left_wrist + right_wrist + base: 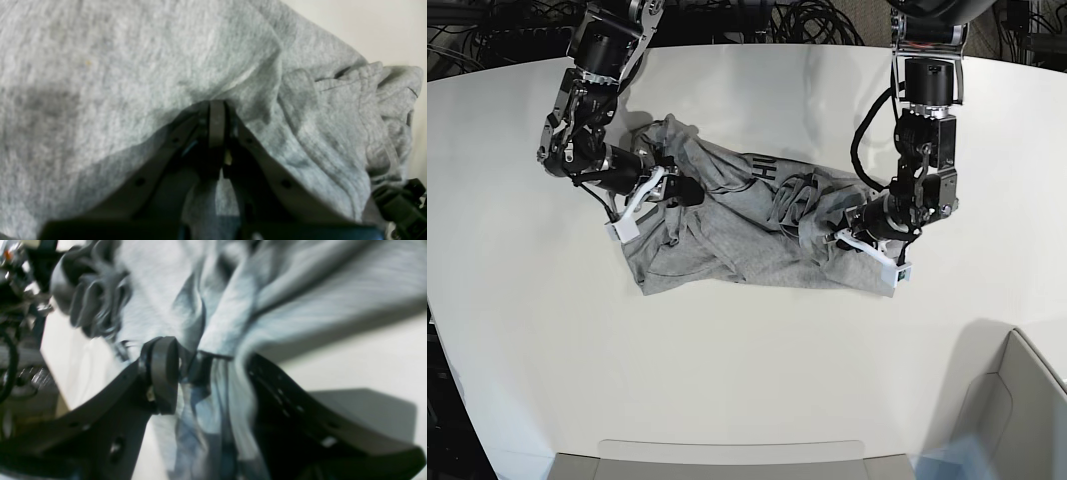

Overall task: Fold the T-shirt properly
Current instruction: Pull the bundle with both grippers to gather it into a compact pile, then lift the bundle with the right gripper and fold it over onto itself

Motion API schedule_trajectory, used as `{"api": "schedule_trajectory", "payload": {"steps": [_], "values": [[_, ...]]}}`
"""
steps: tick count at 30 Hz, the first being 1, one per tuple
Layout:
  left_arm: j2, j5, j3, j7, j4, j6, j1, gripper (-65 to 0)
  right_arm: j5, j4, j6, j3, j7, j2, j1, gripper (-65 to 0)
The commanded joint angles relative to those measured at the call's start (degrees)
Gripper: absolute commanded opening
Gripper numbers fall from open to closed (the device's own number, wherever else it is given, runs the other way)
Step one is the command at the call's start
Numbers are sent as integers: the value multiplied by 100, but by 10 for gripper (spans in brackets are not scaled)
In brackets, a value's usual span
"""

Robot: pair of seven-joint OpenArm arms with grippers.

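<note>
The T-shirt (727, 235) lies crumpled mid-frame, no fold made; the left gripper (845, 232) is pinched on cloth, the right gripper (689, 192) is part open with cloth between its jaws

T-shirt (757, 215) — partial black letters "HI".

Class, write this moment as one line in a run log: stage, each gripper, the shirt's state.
stage: spreading out, before folding | left gripper: shut on T-shirt | right gripper: fabric between its jaws | T-shirt: crumpled on white table, lettering partly visible
</note>
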Motion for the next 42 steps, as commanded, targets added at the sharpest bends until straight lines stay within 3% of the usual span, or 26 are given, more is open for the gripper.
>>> {"api": "schedule_trajectory", "payload": {"steps": [1,5,11,16,18,22,23,29,36,42], "values": [[-21,277,35,408,-43,172,62,-650,-281,10,91,-123,-265,-25,17,-393],[-13,268,123,408,-43,172,71,-650,-342,1,91,-246,-28,-183,122,-393],[-13,268,255,408,-35,172,194,-650,-272,-316,91,-527,702,-192,105,-394],[-13,259,264,487,343,172,273,-650,-184,-307,91,-773,878,-165,52,-399],[-4,259,264,689,686,172,361,-650,-184,-298,91,-765,878,-165,61,-446],[40,259,229,1032,1310,181,396,-650,-184,-201,91,-738,878,-148,70,-638],[40,259,211,1111,1398,181,396,-650,-184,-131,91,-738,878,-148,70,-650],[67,259,194,1243,1688,199,396,-650,-202,476,91,-721,922,54,52,-650],[67,259,185,1533,1706,199,343,-649,-175,783,91,-773,1423,556,114,-650],[75,162,185,1806,2409,172,282,-557,-211,748,91,-729,1449,793,360,-650]]}}
